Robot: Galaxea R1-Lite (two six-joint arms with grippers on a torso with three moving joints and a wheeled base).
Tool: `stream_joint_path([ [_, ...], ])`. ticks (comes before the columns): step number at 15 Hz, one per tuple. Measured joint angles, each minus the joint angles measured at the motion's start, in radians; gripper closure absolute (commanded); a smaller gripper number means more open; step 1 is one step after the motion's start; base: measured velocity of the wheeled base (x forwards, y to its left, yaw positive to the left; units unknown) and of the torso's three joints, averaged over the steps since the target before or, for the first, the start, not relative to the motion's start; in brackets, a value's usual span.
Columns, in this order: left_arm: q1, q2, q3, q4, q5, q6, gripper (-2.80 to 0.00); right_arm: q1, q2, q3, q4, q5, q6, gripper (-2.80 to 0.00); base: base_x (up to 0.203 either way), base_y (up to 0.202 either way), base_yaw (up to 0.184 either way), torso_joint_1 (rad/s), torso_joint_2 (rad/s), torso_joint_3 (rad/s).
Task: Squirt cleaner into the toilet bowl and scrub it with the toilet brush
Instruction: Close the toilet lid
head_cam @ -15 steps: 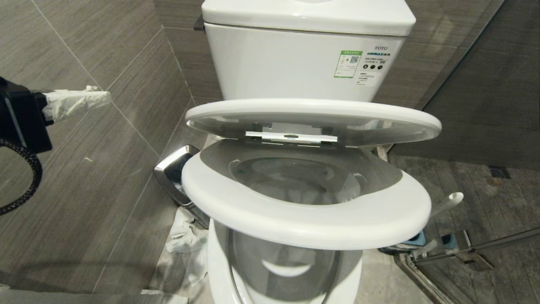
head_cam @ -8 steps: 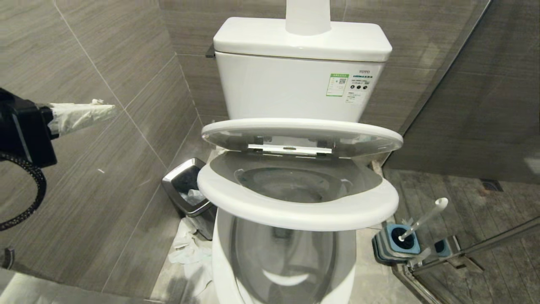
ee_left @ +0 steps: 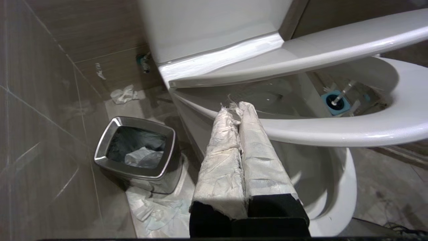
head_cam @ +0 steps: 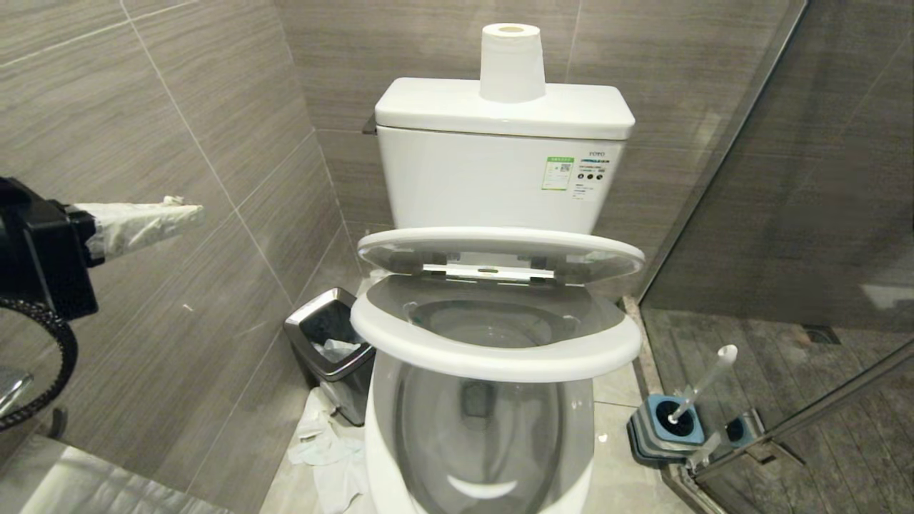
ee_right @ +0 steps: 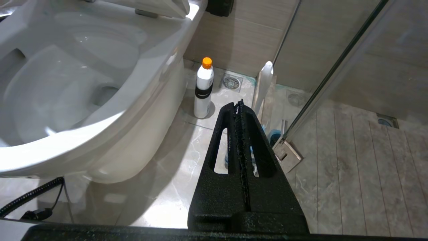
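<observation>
The white toilet bowl [head_cam: 382, 457] stands in the middle, its seat [head_cam: 500, 353] and lid [head_cam: 500, 246] both half raised. In the right wrist view the bowl's basin [ee_right: 67, 87] looks wet and pale. The toilet brush [head_cam: 703, 382] leans in its blue-and-grey holder [head_cam: 660, 435] on the floor to the right. My left gripper [head_cam: 194, 212], its fingers wrapped in white, is shut and empty, held out by the left wall. It points at the seat's edge [ee_left: 334, 132]. My right gripper [ee_right: 239, 104] is shut and empty, low over the floor, with the brush handle [ee_right: 264, 83] just beyond it. I see no cleaner liquid.
A white bottle with an orange cap [ee_right: 204, 88] stands on the floor by the toilet's base. A steel-rimmed bin [head_cam: 328, 350] sits left of the toilet with crumpled paper [head_cam: 325, 450] around it. A toilet roll [head_cam: 510, 63] tops the tank. A glass shower door [head_cam: 771, 235] bounds the right.
The camera has risen and drawn back: the toilet looks smaller and lower, and the tank top, the roll and the brush holder have come into view. The left gripper stays shut, about where it was.
</observation>
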Motion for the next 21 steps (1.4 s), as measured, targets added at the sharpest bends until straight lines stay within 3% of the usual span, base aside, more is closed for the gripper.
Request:
stream_joint_path([
  [3,-0.048,0.01,-0.003,-0.04,0.001,-0.075,0.0,0.0,0.0,0.0,0.0,0.0,0.0,0.0,0.0,0.0,0.0,0.0,0.0,0.0],
  [5,-0.097,0.032,-0.013,-0.145,0.011,-0.139,0.0,0.0,0.0,0.0,0.0,0.0,0.0,0.0,0.0,0.0,0.0,0.0,0.0,0.0],
  [7,-0.108,0.068,-0.067,-0.189,0.008,-0.14,0.0,0.0,0.0,0.0,0.0,0.0,0.0,0.0,0.0,0.0,0.0,0.0,0.0,0.0],
  [11,-0.112,0.187,-0.224,0.047,-0.059,-0.104,0.0,0.0,0.0,0.0,0.0,0.0,0.0,0.0,0.0,0.0,0.0,0.0,0.0,0.0],
  [17,-0.15,0.339,-0.31,0.154,-0.121,-0.071,0.0,0.0,0.0,0.0,0.0,0.0,0.0,0.0,0.0,0.0,0.0,0.0,0.0,0.0],
  [21,-0.188,0.401,-0.35,0.175,-0.126,-0.071,0.0,0.0,0.0,0.0,0.0,0.0,0.0,0.0,0.0,0.0,0.0,0.0,0.0,0.0],
])
